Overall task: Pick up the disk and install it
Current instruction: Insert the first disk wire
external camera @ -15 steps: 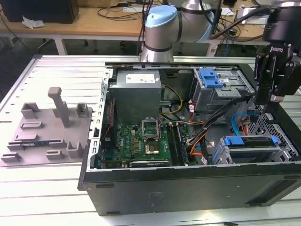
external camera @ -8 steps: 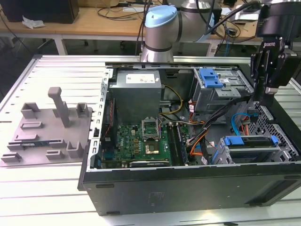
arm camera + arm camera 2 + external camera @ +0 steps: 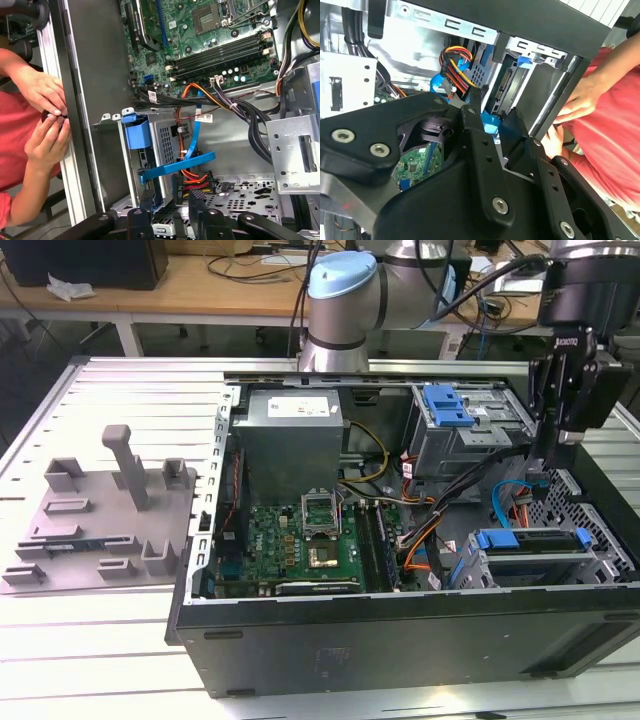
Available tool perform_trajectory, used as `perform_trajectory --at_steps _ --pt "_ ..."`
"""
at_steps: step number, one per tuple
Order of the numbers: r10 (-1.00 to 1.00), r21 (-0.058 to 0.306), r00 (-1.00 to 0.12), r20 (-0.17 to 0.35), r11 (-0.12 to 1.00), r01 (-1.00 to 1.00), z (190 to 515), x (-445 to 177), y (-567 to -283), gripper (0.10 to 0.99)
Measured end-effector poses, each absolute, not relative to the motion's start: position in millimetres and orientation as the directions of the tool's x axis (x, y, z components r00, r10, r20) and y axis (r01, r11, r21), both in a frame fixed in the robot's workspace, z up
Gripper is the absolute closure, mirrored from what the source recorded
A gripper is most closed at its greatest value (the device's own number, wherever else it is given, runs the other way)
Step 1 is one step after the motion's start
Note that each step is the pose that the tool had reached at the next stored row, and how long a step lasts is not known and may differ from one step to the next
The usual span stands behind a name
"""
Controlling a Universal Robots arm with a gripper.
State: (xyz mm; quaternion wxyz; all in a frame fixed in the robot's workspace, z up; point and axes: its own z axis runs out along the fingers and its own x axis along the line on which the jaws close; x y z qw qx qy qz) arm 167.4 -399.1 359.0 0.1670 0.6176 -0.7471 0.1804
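The disk (image 3: 528,550) lies flat in the drive cage at the open computer case's corner, on the exterior view's right, with its bright blue carrier bracket (image 3: 177,165) across the top. My gripper (image 3: 541,462) hangs just above that cage, among the cables. In both wrist views its two black fingers stand apart, and the gripper (image 3: 171,196) holds nothing. In the second wrist view a patch of the blue bracket (image 3: 490,126) shows through the gap of the gripper (image 3: 495,107).
The case (image 3: 400,640) holds a grey power supply box (image 3: 290,440), the motherboard (image 3: 300,540), a second cage with a blue latch (image 3: 448,408) and bundled cables (image 3: 240,110). A person's hands (image 3: 45,115) rest at the case's edge. A grey fixture plate (image 3: 100,510) lies on the exterior view's left.
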Motion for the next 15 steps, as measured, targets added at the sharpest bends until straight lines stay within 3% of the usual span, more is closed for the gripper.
perform_trajectory --at_steps 15 --pt "-0.847 -0.098 -0.217 0.486 0.193 -0.976 346.9 162.9 -396.4 0.667"
